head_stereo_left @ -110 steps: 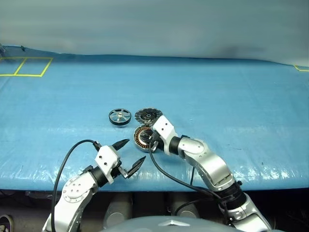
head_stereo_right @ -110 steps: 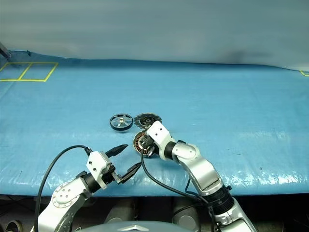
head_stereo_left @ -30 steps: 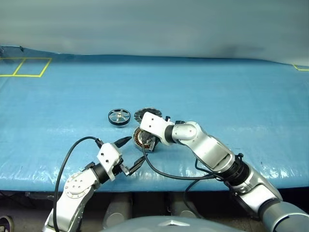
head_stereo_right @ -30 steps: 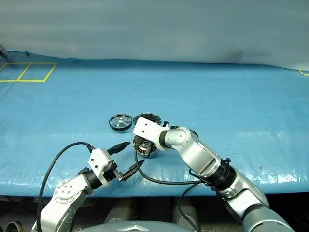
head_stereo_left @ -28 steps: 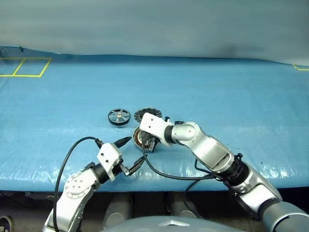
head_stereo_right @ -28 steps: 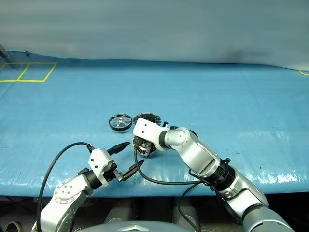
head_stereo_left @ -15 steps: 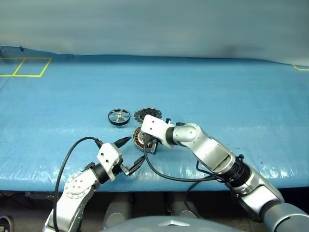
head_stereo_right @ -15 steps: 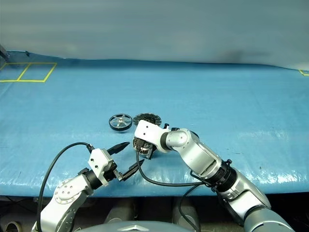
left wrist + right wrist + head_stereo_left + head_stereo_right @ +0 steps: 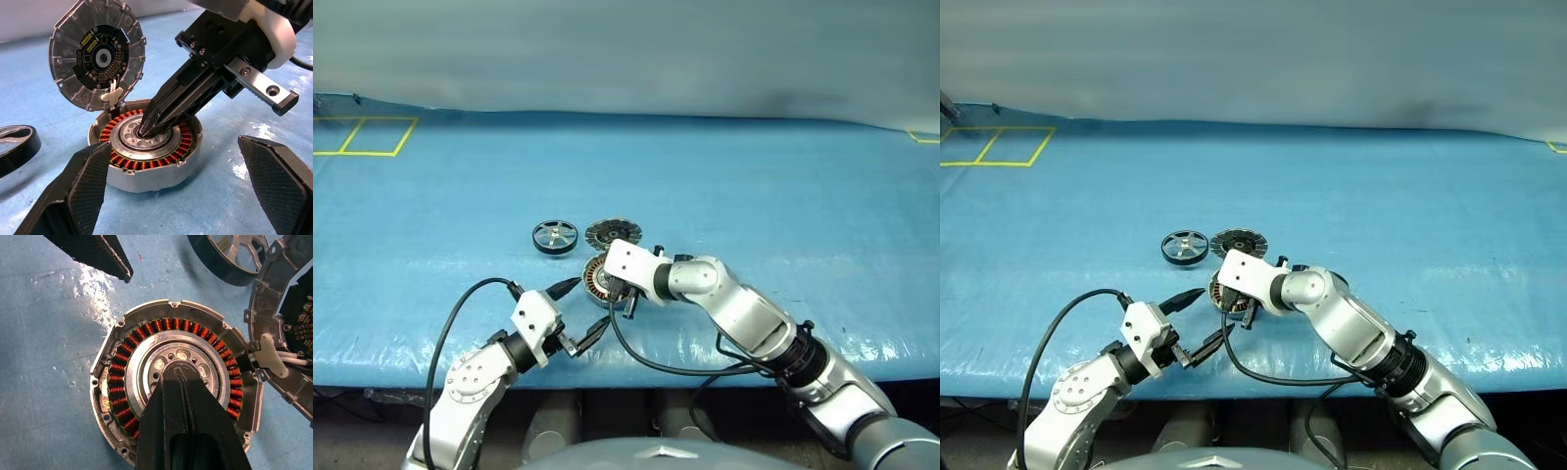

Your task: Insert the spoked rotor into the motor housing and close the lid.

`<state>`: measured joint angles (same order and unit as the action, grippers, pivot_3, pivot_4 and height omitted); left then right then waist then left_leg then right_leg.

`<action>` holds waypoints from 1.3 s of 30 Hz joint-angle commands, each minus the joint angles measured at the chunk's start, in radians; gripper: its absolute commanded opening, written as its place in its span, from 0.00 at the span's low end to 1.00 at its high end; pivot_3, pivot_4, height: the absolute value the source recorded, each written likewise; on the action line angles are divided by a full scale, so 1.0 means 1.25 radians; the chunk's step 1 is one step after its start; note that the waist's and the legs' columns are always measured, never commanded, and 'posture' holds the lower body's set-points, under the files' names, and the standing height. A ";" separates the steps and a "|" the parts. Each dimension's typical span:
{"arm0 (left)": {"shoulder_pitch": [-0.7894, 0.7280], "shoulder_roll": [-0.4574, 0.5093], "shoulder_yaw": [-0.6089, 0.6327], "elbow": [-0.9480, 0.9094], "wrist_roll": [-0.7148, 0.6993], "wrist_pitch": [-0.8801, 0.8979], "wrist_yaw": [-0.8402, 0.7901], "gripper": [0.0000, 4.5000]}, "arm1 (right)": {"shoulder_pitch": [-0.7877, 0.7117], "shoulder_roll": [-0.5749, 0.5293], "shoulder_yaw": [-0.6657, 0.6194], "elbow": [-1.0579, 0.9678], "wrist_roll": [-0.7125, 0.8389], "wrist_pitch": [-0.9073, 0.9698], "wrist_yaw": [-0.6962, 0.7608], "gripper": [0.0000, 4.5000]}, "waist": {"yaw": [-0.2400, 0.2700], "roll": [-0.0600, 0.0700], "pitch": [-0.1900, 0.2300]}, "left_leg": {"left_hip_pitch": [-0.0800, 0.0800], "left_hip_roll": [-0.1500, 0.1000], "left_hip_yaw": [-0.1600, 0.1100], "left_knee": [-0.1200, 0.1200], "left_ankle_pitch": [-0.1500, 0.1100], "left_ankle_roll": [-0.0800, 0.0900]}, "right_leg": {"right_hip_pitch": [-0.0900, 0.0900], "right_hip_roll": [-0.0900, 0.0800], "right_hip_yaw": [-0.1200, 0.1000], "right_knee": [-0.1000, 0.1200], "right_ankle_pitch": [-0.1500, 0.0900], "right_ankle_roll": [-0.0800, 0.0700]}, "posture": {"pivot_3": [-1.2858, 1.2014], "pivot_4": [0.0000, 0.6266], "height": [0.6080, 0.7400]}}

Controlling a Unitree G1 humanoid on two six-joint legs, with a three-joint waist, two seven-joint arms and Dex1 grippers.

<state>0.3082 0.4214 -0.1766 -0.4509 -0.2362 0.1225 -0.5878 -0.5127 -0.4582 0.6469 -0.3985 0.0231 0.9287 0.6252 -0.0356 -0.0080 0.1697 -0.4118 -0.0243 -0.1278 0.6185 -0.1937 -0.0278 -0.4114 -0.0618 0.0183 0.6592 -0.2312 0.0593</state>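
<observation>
Here the motor housing (image 9: 177,391) sits on the blue table cover (image 9: 783,206), near the front edge and a little left of the middle. It lies flat and open upward, showing its ring of copper-brown windings (image 9: 182,147) around a silver central hub (image 9: 139,141). The lid (image 9: 98,55) stands swung open on the far side of the housing, joined to it at a white hinge piece (image 9: 270,360) with thin white wires. Its ribbed inner face with the dark round centre is turned toward the front edge.

The spoked rotor (image 9: 555,237) lies flat on the cover just beside the lid, on the side toward the left edge, apart from the housing. Its black rim and silver spokes face up.

The right gripper (image 9: 146,128) reaches down and leftward into the housing. Its two black fingers are pressed together with nothing between them, and their joined tips rest on the central hub, inside the ring of windings.

The left gripper (image 9: 579,311) hangs low over the cover at the front edge, just in front of the housing and pointing toward it. Its fingers (image 9: 80,188) are spread wide and hold nothing; in the left wrist view the housing shows between them, untouched. A black cable (image 9: 460,313) loops from this wrist back along the arm.
</observation>
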 commanded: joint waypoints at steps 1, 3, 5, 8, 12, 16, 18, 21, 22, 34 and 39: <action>0.000 -0.006 -0.004 -0.006 0.001 -0.016 -0.003 1.00 | 0.014 0.000 -0.016 -0.020 0.000 0.003 0.000 0.00 | 0.000 0.000 0.000 | 0.000 0.000 0.000 0.000 0.000 0.000 | 0.000 0.000 0.000 0.000 0.000 0.000 | 0.52 0.24 1.00; 0.000 -0.006 -0.005 -0.006 0.000 -0.015 -0.004 1.00 | 0.023 -0.002 -0.019 -0.014 -0.002 0.000 -0.002 0.00 | 0.000 0.000 0.000 | 0.000 0.000 0.000 0.000 0.000 0.000 | 0.000 0.000 0.000 0.000 0.000 0.000 | 0.52 0.24 1.00; 0.001 -0.006 -0.004 -0.006 0.000 -0.015 -0.005 1.00 | 0.034 0.000 -0.028 -0.010 0.000 0.002 -0.005 0.00 | 0.000 0.000 0.000 | 0.000 0.000 0.000 0.000 0.000 0.000 | 0.000 0.000 0.000 0.000 0.000 0.000 | 0.52 0.24 1.00; 0.000 -0.006 -0.004 -0.005 -0.001 -0.015 -0.007 1.00 | 0.051 0.008 -0.044 -0.002 0.005 0.004 -0.013 0.00 | 0.001 0.000 0.000 | 0.000 0.000 0.000 0.000 0.000 0.000 | 0.000 0.000 0.000 0.000 0.000 0.000 | 0.52 0.24 1.00; 0.000 -0.004 -0.003 -0.004 -0.001 -0.016 -0.009 1.00 | 0.072 0.021 -0.064 0.009 0.007 0.010 -0.024 0.00 | 0.001 0.000 0.000 | 0.000 0.000 0.000 0.000 0.000 0.000 | 0.001 0.000 0.000 0.000 0.000 0.000 | 0.52 0.24 1.00; -0.001 -0.003 -0.003 -0.003 -0.001 -0.015 -0.011 1.00 | 0.080 0.020 -0.060 0.008 0.008 0.010 -0.021 0.00 | 0.001 0.000 0.000 | 0.000 0.000 0.000 0.000 0.000 0.000 | 0.001 0.000 0.000 0.000 0.000 0.000 | 0.52 0.24 1.00; -0.001 -0.003 -0.002 -0.003 0.000 -0.015 -0.012 1.00 | 0.081 0.022 -0.057 0.010 0.007 0.010 -0.021 0.00 | 0.001 0.000 0.000 | 0.000 0.000 0.000 0.000 0.000 0.000 | 0.001 0.000 0.000 0.000 0.000 0.000 | 0.52 0.24 1.00; -0.001 -0.003 -0.002 -0.003 0.001 -0.013 -0.011 1.00 | 0.082 0.026 -0.054 0.018 0.012 0.016 -0.015 0.00 | 0.001 0.000 0.000 | 0.001 0.000 0.000 0.000 0.000 0.000 | 0.001 0.000 0.000 0.000 0.000 0.000 | 0.52 0.24 1.00; -0.001 -0.003 -0.002 -0.004 0.001 -0.013 -0.011 1.00 | 0.083 0.026 -0.053 0.020 0.013 0.018 -0.012 0.00 | 0.001 0.000 0.000 | 0.001 0.000 0.000 0.000 0.000 0.000 | 0.001 0.000 0.000 0.000 0.000 0.000 | 0.52 0.24 1.00; 0.003 -0.007 -0.006 -0.010 0.002 -0.012 -0.006 1.00 | 0.081 0.054 -0.056 0.040 0.043 0.075 -0.007 0.00 | 0.000 0.000 -0.002 | 0.001 0.000 0.000 0.000 0.000 0.000 | 0.002 0.000 0.000 0.000 0.000 0.000 | 0.52 0.24 1.00; 0.005 -0.006 -0.007 -0.014 0.001 -0.010 -0.003 1.00 | 0.102 0.048 -0.100 -0.028 0.093 0.066 0.021 0.00 | 0.002 -0.001 -0.002 | 0.001 0.000 0.000 0.000 0.000 0.000 | 0.001 0.000 0.000 0.000 0.000 0.000 | 0.52 0.24 1.00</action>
<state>0.3160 0.4183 -0.1845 -0.4448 -0.2361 0.1224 -0.5911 -0.4089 -0.3929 0.5185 -0.4082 0.0989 0.9882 0.6186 -0.0329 -0.0087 0.1672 -0.4112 -0.0244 -0.1281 0.6185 -0.1939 -0.0277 -0.4101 -0.0620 0.0183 0.6586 -0.2313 0.0593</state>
